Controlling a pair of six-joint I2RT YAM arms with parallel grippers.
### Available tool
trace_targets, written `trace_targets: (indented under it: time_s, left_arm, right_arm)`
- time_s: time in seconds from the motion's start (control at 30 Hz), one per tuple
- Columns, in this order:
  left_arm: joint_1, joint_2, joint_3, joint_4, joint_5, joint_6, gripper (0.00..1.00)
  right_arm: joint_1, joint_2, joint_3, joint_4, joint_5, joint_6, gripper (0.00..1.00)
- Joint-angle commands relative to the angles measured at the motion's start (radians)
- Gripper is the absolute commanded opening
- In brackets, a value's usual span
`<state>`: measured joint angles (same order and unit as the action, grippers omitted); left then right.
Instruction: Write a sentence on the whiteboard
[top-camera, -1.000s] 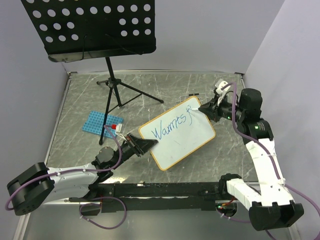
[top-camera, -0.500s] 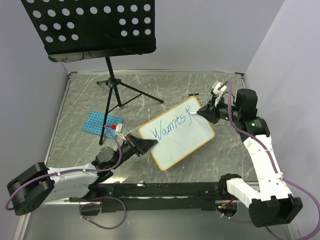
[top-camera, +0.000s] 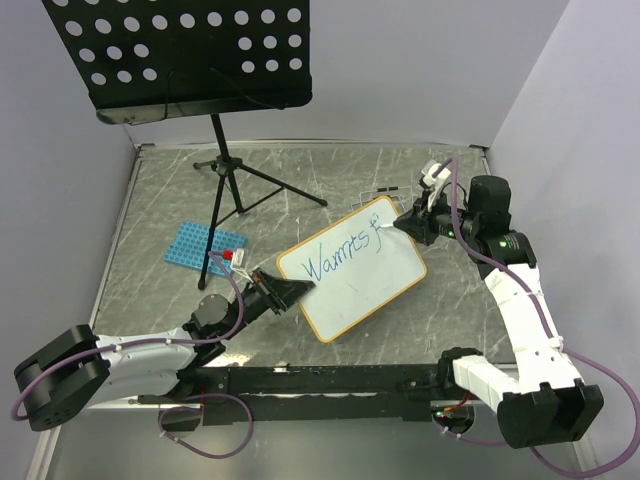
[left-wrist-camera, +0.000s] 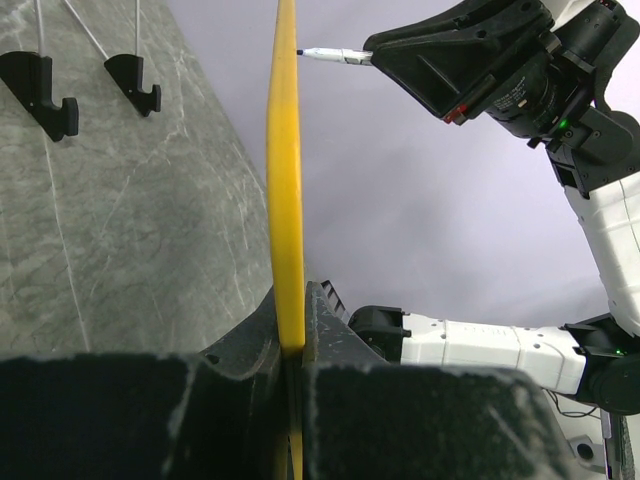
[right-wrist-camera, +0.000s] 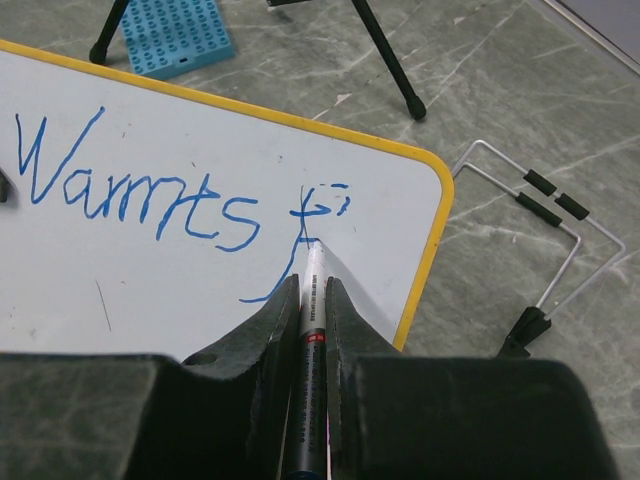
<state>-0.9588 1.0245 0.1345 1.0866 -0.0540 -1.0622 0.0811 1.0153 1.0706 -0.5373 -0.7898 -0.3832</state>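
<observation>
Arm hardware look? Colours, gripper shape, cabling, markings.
The left arm and right arm have white link shells with black joint housings. The left gripper and right gripper are black with blocky tapered fingers. A purple cable runs along each arm. A green light glows near the right wrist. No readable markings.

- The small rectangular whiteboard (top-camera: 368, 290), yellow-orange framed with rounded corners, lay askew and face up, its right end farther back.
- The blue handwritten marker text (top-camera: 335, 258) slanted along its upper edge, reading "Warmts fi".
</observation>
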Motion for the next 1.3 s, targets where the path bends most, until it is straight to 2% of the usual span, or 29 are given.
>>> trace_targets:
  time_s: [0.0, 0.9, 1.13, 1.27]
  left_arm:
    - [-0.001, -0.032, 0.027, 0.196, 0.013, -0.019, 0.01]
    - [0.003, -0.018, 0.034, 0.202, 0.017, -0.022, 0.01]
    - [0.003, -0.010, 0.031, 0.213, 0.022, -0.028, 0.01]
    - [0.003, -0.024, 0.028, 0.197, 0.016, -0.024, 0.01]
  right_arm:
    - [0.002, -0.004, 0.000, 0.031, 0.026, -0.008, 0.00]
    - [0.002, -0.086, -0.055, -0.135, -0.005, -0.121, 0.00]
    - [-0.003, -0.074, -0.040, -0.060, 0.076, -0.094, 0.00]
    - [-0.007, -0.049, 0.020, -0.038, 0.057, -0.068, 0.00]
